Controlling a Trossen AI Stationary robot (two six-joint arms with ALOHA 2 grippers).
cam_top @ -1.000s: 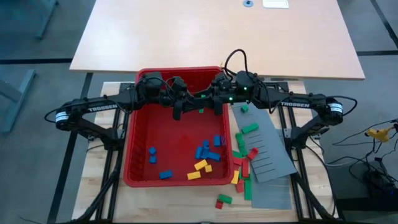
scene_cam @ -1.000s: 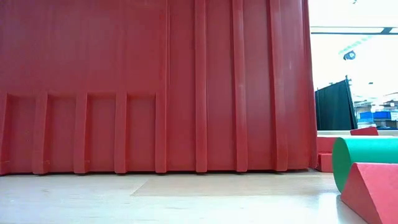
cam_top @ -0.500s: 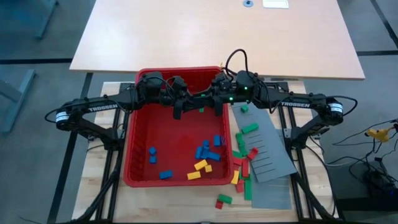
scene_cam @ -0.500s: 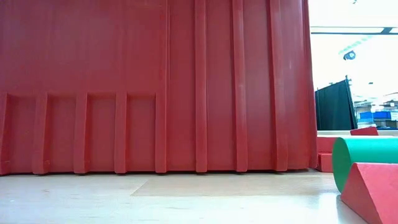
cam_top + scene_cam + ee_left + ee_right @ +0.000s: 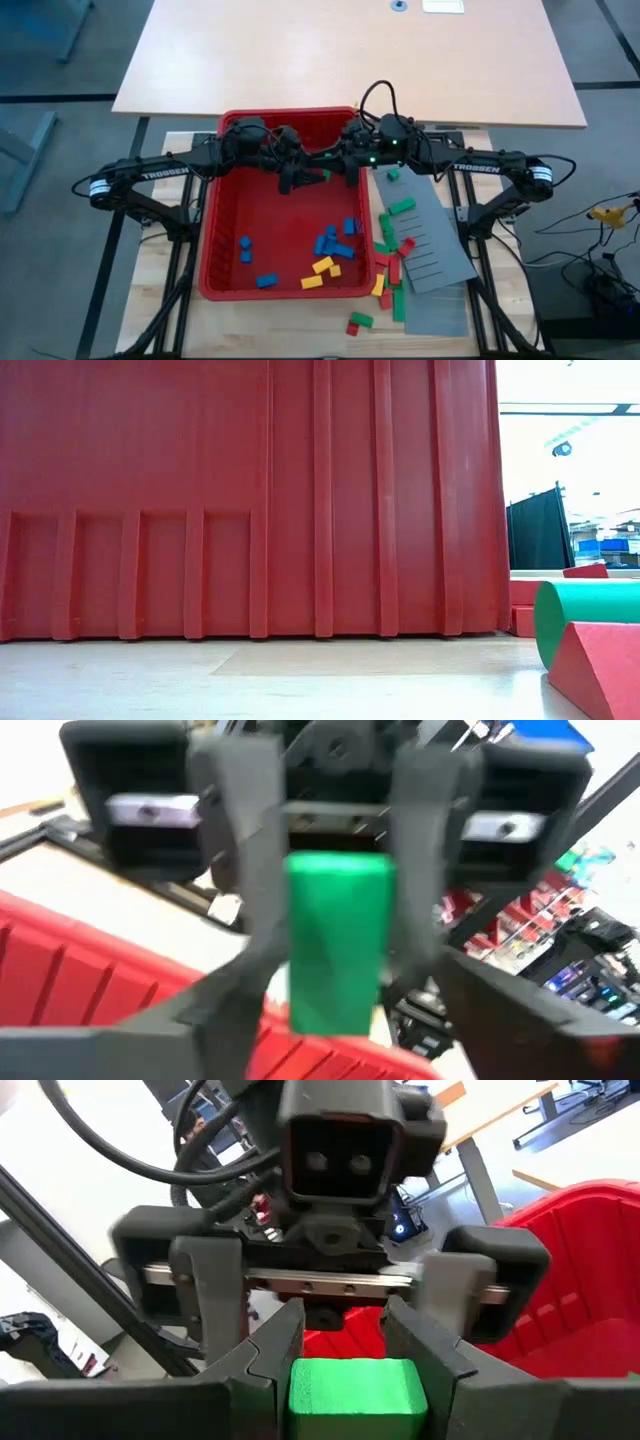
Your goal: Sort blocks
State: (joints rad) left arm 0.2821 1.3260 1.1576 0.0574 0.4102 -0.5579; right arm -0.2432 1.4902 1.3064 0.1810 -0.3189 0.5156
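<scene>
High view: both arms meet over the bin point(image 5: 215, 250), the right gripper's fingers pinching one green block point(image 5: 318, 176).

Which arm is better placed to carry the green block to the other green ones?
Right. Only the right gripper holds the green block, and other green blocks lie on the right arm's side.

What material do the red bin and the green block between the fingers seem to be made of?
Red bin: probably moulded plastic, with ribbed walls and a slight sheen. Green block: matte, uniformly coloured, with rounded edges; perhaps painted wood or plastic, I cannot tell which.
</scene>
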